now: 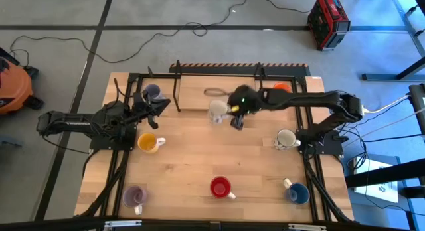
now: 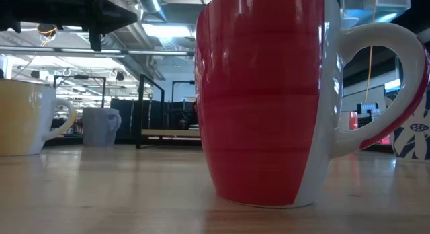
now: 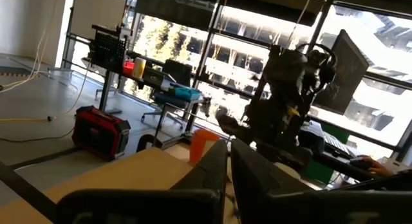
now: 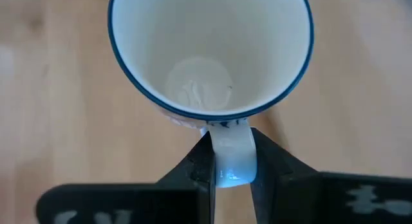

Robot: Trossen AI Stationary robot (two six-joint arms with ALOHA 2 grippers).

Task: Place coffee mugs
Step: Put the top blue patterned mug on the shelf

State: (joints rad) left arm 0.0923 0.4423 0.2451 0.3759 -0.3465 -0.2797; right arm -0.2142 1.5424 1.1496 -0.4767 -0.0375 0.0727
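1. Mugs stand spread over the wooden table (image 1: 199,158): a red mug (image 1: 221,187) at the near edge in the middle, a blue mug (image 1: 298,192) near right, a purple mug (image 1: 135,196) near left, a yellow mug (image 1: 148,143) left of centre, a cream mug (image 1: 286,139) at the right, a second purple mug (image 1: 152,93) far left, and an orange-red mug (image 1: 281,87) far right.
2. White mug (image 1: 217,111) with a blue rim is far of centre, upright and empty; whether it rests on the wood or hangs above it is hard to tell.
3. Right gripper (image 4: 230,169) reaches in from the right and pinches this mug's handle (image 4: 232,156) between its fingers (image 4: 196,166), the jaws pressed on either side of it.
4. Left gripper (image 1: 159,107) waits at the far left, by the second purple mug, jaws pressed together and holding nothing.
5. Low view: the red mug fills the front, the yellow mug and a purple one stand far off at left.
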